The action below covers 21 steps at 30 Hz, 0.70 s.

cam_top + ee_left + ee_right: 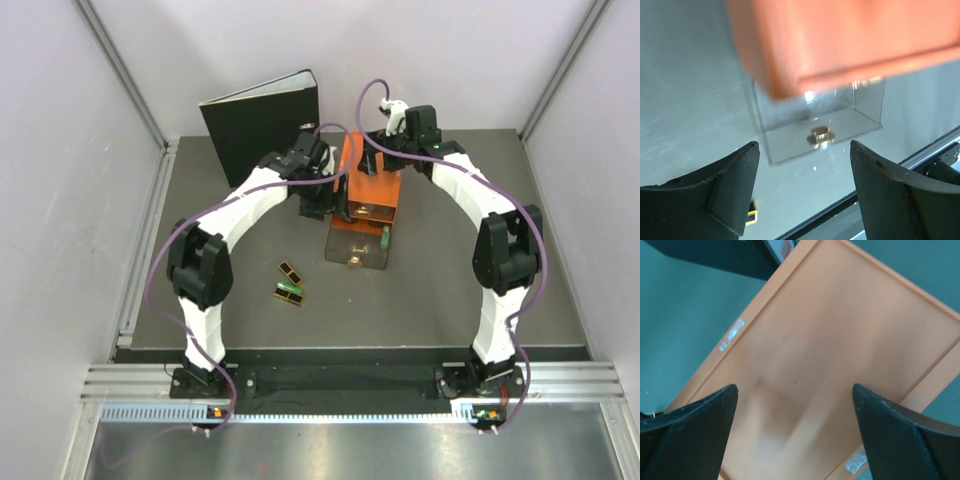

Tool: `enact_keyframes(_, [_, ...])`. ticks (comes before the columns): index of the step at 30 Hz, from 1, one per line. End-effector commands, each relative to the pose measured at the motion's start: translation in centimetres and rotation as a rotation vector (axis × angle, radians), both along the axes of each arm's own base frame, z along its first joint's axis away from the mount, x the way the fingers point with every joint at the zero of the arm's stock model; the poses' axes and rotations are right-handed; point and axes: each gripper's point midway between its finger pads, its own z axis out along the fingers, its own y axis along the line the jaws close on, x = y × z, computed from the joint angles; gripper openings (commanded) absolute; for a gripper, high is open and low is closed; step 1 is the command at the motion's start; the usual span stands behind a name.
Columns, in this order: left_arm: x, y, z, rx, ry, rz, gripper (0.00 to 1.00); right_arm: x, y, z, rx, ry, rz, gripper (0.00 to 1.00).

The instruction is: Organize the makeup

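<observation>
Fig. Both pincers spread at the orange drawer box (372,180), with makeup lying on the counter (450,300) in front of it.

The left pincer (804,150) is spread and holds nothing; through its gap the wrist view shows the clear drawer (820,125) with its gold knob (821,136), standing out from the box. The right pincer (795,390) is also spread and empty, over the box's flat orange top. Two small black cases (290,272) lie close together on the counter, to the left of the drawer and well apart from it; the nearer case (289,294) shows green. A green stick (384,240) sits at the drawer's right edge; whether inside or just beside it cannot be told. A black ring binder (262,120) stands behind the box, to its left.
</observation>
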Motion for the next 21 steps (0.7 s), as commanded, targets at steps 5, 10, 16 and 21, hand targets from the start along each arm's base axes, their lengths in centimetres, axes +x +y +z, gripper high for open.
enact_keyframes(5, [-3.5,5.4,1.3,0.084,-0.02,0.052,0.78,-1.8,-0.8,-5.5,-0.059,0.165,-0.003,1.0])
enact_keyframes(10, [-6.9,7.6,-0.2,0.125,0.05,0.111,0.78,-1.8,-1.0,-5.5,-0.066,0.165,-0.005,1.0])
enact_keyframes(16, [-10.2,9.2,-2.5,0.153,0.15,0.181,0.8,-1.9,-1.1,-5.5,-0.066,0.164,-0.006,1.0])
enact_keyframes(21, [-11.1,10.2,-4.9,0.204,0.193,0.218,0.83,-2.0,-0.9,-5.7,-0.065,0.167,0.001,1.0])
